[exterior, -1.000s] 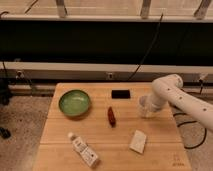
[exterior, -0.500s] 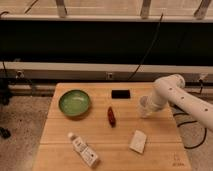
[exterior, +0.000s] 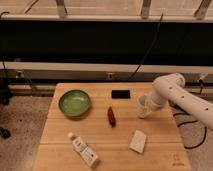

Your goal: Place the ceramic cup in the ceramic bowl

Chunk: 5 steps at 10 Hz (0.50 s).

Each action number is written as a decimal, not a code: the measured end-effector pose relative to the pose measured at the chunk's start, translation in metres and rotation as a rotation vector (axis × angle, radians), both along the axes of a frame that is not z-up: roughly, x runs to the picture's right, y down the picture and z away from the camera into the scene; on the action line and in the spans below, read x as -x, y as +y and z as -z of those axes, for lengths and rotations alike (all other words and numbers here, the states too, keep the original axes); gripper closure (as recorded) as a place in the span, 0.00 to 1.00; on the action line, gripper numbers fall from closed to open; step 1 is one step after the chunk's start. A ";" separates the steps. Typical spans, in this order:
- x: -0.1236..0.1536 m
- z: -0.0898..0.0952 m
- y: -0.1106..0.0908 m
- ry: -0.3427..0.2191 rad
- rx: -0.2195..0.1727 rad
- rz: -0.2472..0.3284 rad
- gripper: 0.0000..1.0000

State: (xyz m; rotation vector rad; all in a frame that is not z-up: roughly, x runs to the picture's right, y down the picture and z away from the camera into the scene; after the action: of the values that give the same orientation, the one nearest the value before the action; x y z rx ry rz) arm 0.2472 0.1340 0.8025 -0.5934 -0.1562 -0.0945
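The small white ceramic cup point(exterior: 142, 107) stands upright on the wooden table, right of centre. My gripper point(exterior: 148, 102) is at the end of the white arm that reaches in from the right. It is right at the cup and partly covers the cup's right side. The round green ceramic bowl point(exterior: 74, 103) sits on the left part of the table, well apart from the cup, with nothing in it.
A black flat object point(exterior: 120, 93) lies near the table's back edge. A dark red object point(exterior: 111, 116) lies between bowl and cup. A white labelled bottle point(exterior: 84, 150) lies at the front left, and a white packet point(exterior: 138, 141) at the front centre-right. Cables hang behind the table.
The end of the arm has barely moved, closing onto the cup. The cup and the other things have not moved.
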 end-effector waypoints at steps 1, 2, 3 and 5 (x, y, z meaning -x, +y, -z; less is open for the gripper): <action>0.004 0.003 -0.003 -0.005 -0.002 0.002 1.00; 0.004 0.004 -0.003 -0.007 0.000 0.005 1.00; 0.004 0.004 -0.004 -0.015 -0.002 0.010 1.00; 0.006 0.005 -0.004 -0.023 -0.002 0.015 1.00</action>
State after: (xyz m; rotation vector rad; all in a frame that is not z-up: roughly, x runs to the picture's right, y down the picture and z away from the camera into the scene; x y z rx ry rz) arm 0.2411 0.1298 0.7976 -0.5916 -0.1743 -0.1166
